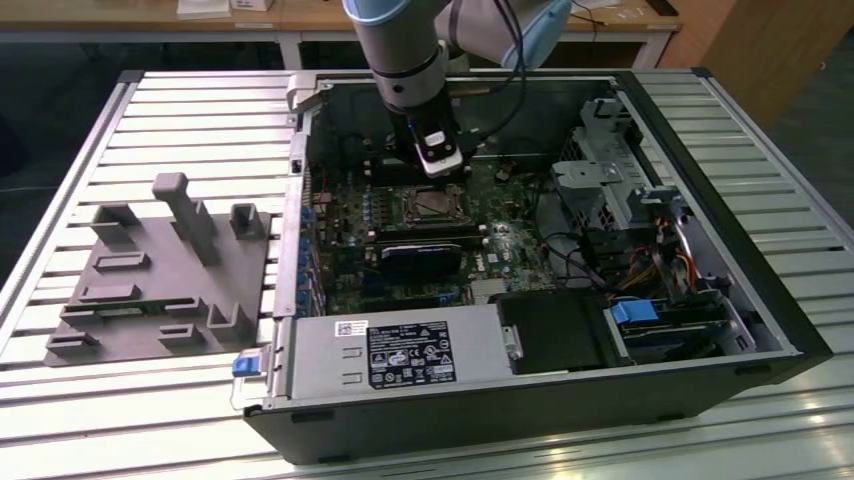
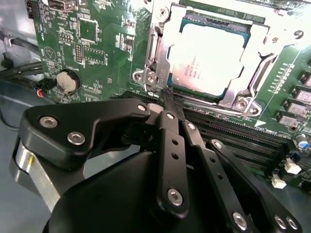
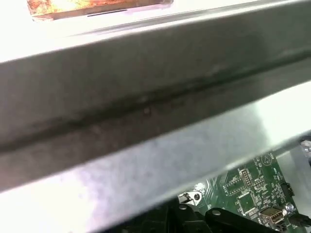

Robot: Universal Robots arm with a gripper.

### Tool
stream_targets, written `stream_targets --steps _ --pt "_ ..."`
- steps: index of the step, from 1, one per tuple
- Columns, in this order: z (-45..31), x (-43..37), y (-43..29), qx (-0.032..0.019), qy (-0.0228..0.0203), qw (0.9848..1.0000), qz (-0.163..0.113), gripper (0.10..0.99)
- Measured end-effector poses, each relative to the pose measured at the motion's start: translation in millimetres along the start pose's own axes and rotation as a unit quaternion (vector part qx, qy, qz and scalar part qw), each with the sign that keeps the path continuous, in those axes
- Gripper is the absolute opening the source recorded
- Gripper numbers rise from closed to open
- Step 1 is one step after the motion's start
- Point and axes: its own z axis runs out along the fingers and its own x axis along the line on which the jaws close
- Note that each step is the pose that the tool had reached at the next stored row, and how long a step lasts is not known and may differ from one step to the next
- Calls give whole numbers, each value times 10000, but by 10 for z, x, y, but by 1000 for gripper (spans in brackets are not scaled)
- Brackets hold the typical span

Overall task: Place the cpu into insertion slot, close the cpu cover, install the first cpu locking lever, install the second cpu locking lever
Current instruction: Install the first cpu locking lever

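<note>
Open black computer case (image 1: 694, 330) lies on its side on a slatted grey metal surface (image 1: 187, 130), green circuit board (image 2: 92, 43) facing up. The small square cpu with a silver-grey metal top (image 2: 211, 58) sits in the silver-rimmed square insertion slot (image 1: 404, 205). The thin silver metal cpu cover with a square window (image 2: 165, 53) lies flat around it, closed.

The black tool (image 2: 171, 101) hangs over the board with its fingers pressed together, tips at the near corner of the cover, just beside the screws there. Cannot tell if it pinches a lever.

Long black memory slots (image 2: 233, 138) run right beside the slot, under the tool's fingers. A round silver coin battery (image 2: 67, 81) and dark cables (image 2: 19, 68) lie off to one side.

In the exterior view the grey arm (image 1: 407, 60) drops in from above. A black rectangular block (image 1: 420, 258) lies nearer the camera than the slot, then the silver power supply box (image 1: 387, 355). A metal drive cage (image 1: 614, 170) fills the exterior view's right. A grey moulded fixture (image 1: 160, 270) rests outside the case, on the exterior view's left.

In the first wrist view, the grey metal case wall (image 3: 146, 107) looms close.
</note>
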Motion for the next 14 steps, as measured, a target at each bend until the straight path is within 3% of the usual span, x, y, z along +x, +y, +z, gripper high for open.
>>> stream_targets --steps 14 --pt "-244 -55 52 1 0 10000 0 106"
